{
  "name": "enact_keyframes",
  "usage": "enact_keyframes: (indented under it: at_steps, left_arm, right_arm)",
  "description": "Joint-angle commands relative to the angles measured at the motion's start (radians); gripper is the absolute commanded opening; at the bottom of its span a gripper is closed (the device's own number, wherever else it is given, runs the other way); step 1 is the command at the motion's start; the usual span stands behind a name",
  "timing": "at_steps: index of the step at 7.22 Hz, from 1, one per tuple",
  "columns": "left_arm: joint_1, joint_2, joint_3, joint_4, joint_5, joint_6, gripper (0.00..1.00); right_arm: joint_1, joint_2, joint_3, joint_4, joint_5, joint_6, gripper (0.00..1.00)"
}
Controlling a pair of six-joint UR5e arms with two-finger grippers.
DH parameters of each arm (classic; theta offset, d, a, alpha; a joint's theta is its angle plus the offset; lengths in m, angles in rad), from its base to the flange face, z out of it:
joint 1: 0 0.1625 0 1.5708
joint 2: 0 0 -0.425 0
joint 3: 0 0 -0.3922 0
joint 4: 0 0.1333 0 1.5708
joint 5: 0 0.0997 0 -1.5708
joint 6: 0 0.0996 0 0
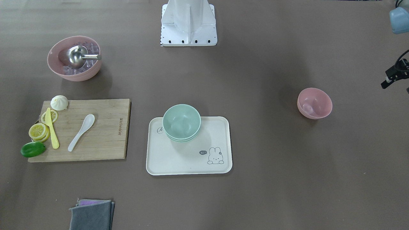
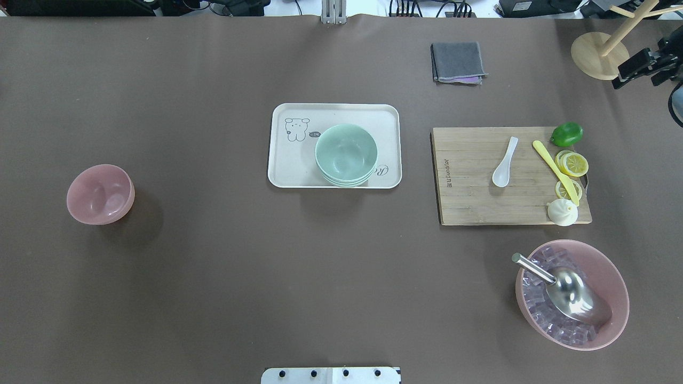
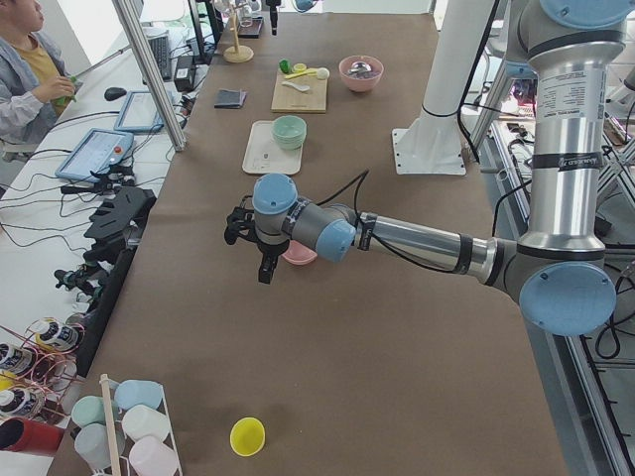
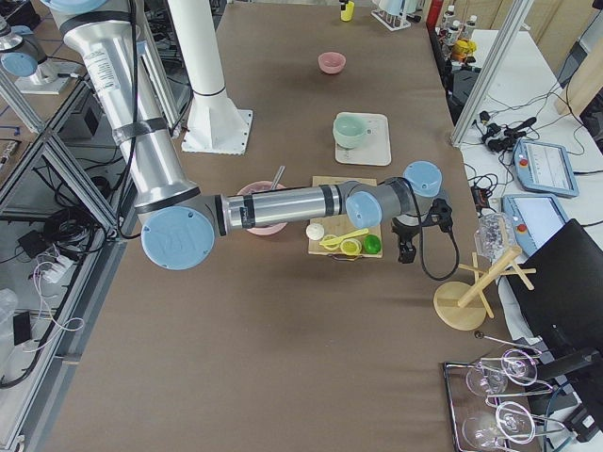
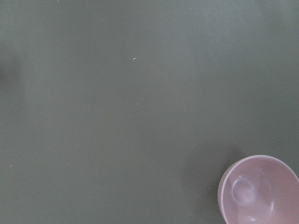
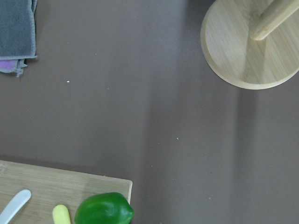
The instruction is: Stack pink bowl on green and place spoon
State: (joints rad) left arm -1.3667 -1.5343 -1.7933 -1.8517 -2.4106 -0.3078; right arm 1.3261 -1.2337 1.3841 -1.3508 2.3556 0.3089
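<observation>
The small pink bowl (image 2: 100, 193) stands upright and empty on the brown table at the robot's left; it also shows in the left wrist view (image 5: 259, 191). Stacked green bowls (image 2: 346, 154) sit on the white tray (image 2: 288, 160) at the centre. The white spoon (image 2: 505, 162) lies on the wooden cutting board (image 2: 469, 202). My left gripper (image 3: 263, 263) hangs above the table just beside the pink bowl and holds nothing; it is open. My right gripper (image 2: 632, 69) hovers beyond the board near a wooden stand (image 2: 597, 56); it is open.
The board also carries a yellow knife (image 2: 555, 170), lemon slices (image 2: 573, 164), a lime (image 2: 566, 134) and a white bun (image 2: 562, 212). A large pink bowl (image 2: 621, 298) holds ice cubes and a metal scoop (image 2: 573, 293). A grey cloth (image 2: 458, 62) lies at the far side.
</observation>
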Motion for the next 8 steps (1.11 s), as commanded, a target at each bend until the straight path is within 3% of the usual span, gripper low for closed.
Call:
enact_keyframes:
  at_steps: [1,5,8]
  left_arm:
    - [0.099,-0.012,-0.004,-0.041,0.005,-0.098,0.98]
    - [0.276,-0.027,0.092,-0.156,0.021,-0.181,0.92]
    - [0.379,-0.098,0.192,-0.162,0.080,-0.243,0.89]
  right_arm:
    - [-0.048,0.000,0.033,0.001,0.002,0.112,1.00]
    - [-0.217,0.028,0.081,0.114,-0.050,0.465,1.00]
    - [-0.292,0.056,0.105,0.137,-0.105,0.590,1.00]
